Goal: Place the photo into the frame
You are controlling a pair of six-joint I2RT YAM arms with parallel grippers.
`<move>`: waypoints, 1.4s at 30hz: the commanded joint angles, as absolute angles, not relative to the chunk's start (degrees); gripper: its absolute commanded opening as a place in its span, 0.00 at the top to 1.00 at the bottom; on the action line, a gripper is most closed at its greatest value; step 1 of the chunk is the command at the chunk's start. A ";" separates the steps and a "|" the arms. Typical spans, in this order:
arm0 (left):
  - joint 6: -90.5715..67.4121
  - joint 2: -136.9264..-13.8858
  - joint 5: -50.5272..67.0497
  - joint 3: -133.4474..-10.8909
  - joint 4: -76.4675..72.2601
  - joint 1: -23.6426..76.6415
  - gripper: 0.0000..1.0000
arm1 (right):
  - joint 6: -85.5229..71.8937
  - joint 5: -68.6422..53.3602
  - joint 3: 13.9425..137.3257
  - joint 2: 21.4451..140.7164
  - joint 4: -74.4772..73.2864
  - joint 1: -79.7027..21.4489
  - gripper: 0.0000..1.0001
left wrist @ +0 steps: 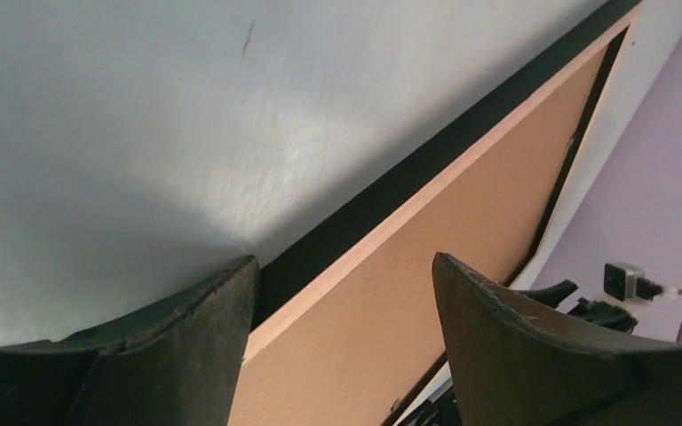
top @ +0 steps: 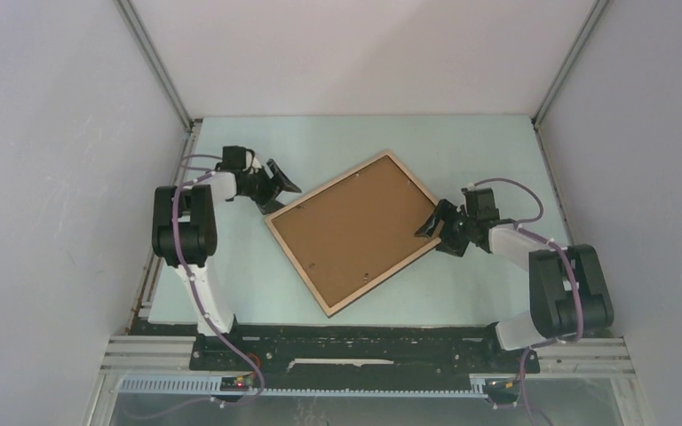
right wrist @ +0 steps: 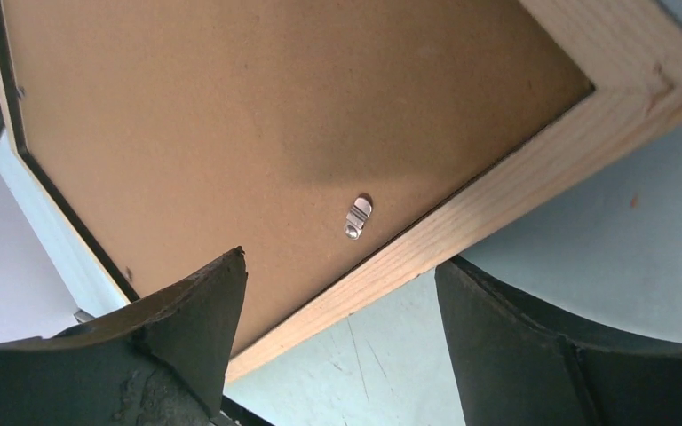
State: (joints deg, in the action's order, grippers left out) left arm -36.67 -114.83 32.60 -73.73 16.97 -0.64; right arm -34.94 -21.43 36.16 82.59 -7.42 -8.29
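A: What sort of place is it?

B: A pale green table (top: 231, 284) boxed in by plain white walls (top: 53, 177), with metal posts (top: 155, 67) running up the back corners. Slotted metal rails (top: 142, 355) cross the near edge, where the two arms are bolted down.

A: And the frame?

B: The frame (top: 299, 264) lies flat in the middle of the table, back side up and turned diagonally, one corner pointing to the far wall. Its rim is light wood on this side, and the left wrist view shows a black outer edge. A brown backing board (top: 355, 231) fills it.

A: Anything else on it?

B: A small metal turn clip (right wrist: 357, 217) sits on the board just inside the rim, near the right-hand corner.

A: Where are the arms?

B: The left gripper (top: 286, 197) is at the frame's far-left edge, its fingers (left wrist: 204, 319) spread wide. In its own camera the rim runs between them. The right gripper (top: 426, 224) is at the right-hand corner, also spread, with the wooden rim showing between its fingers (right wrist: 186, 328). Neither is pinching anything.

A: Anything in the way?

B: Only purple cables (top: 515, 191) looping along both arms.
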 commanded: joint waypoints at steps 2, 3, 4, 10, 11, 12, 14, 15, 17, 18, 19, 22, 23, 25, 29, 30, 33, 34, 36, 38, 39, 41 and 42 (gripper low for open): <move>-40.35 -106.16 37.87 -61.38 13.74 -0.42 0.19 | -35.58 -23.89 41.82 88.84 -4.12 -8.46 0.16; -40.73 -104.35 38.29 -58.50 12.28 -0.47 0.19 | -35.12 -23.18 42.89 89.59 -4.81 -8.52 0.16; -41.53 -102.89 38.70 -55.59 10.61 -0.47 0.19 | -34.49 -22.41 44.26 90.43 -5.95 -8.66 0.16; -44.27 -96.80 41.02 -45.54 4.30 -0.48 0.18 | -30.31 -11.29 53.96 93.99 -17.00 -11.05 0.24; -44.10 -96.57 41.31 -45.27 4.06 -0.41 0.18 | -29.92 -9.32 55.07 94.49 -18.51 -11.55 0.27; -44.35 -96.45 41.88 -44.96 3.30 -0.56 0.18 | -29.90 -7.67 56.22 94.89 -19.67 -11.90 0.29; -44.68 -96.26 42.31 -44.73 2.32 -0.48 0.19 | -30.20 -5.52 58.07 96.13 -21.06 -12.50 0.33; -44.65 -96.24 42.21 -44.78 2.36 -0.51 0.19 | -30.32 -4.67 59.11 96.82 -21.78 -12.70 0.35; -44.74 -96.15 42.27 -44.86 2.29 -0.46 0.19 | -30.44 -3.66 61.23 98.32 -23.62 -13.04 0.37; -44.81 -96.03 42.29 -44.91 2.33 -0.39 0.19 | -30.59 -2.51 61.86 98.96 -24.18 -13.09 0.38; -44.89 -95.88 42.32 -44.91 2.25 -0.63 0.19 | -30.80 -1.62 62.06 99.23 -24.40 -13.10 0.38; -44.91 -95.26 42.17 -45.15 2.19 -1.65 0.19 | -31.31 -0.01 62.13 99.85 -24.02 -13.02 0.36; -44.90 -95.05 42.19 -45.29 2.12 -2.17 0.19 | -31.49 0.00 62.39 100.20 -23.98 -12.93 0.36; -44.97 -94.72 42.10 -45.35 2.14 -2.45 0.19 | -31.77 1.47 63.13 101.08 -24.49 -13.00 0.37; -45.33 -94.40 42.76 -45.01 1.49 -2.47 0.19 | -31.77 2.32 65.34 102.81 -25.71 -12.41 0.36; -45.54 -94.39 42.87 -45.00 1.29 -2.35 0.19 | -31.67 2.28 65.83 103.33 -25.96 -12.36 0.37; -45.71 -94.41 42.98 -45.00 0.90 -2.42 0.19 | -31.60 2.96 66.38 103.97 -26.92 -12.48 0.40; -45.80 -94.32 42.98 -44.92 0.84 -2.53 0.19 | -31.58 2.84 66.44 104.06 -26.97 -12.48 0.40; -45.87 -94.24 42.98 -44.81 0.64 -2.46 0.19 | -31.63 2.90 66.39 104.14 -27.00 -12.65 0.41; -45.98 -94.30 42.98 -44.82 0.47 -2.50 0.19 | -31.59 2.79 66.39 104.16 -27.15 -12.66 0.44; -45.97 -94.31 42.98 -44.76 0.48 -2.44 0.19 | -31.63 2.81 66.38 104.12 -27.19 -12.73 0.49; -46.05 -94.31 42.98 -44.69 0.40 -2.46 0.19 | -31.64 2.59 66.40 103.99 -27.43 -12.76 0.57; -46.13 -94.24 42.98 -44.73 0.29 -2.43 0.19 | -31.74 2.52 66.43 103.92 -27.54 -12.81 0.60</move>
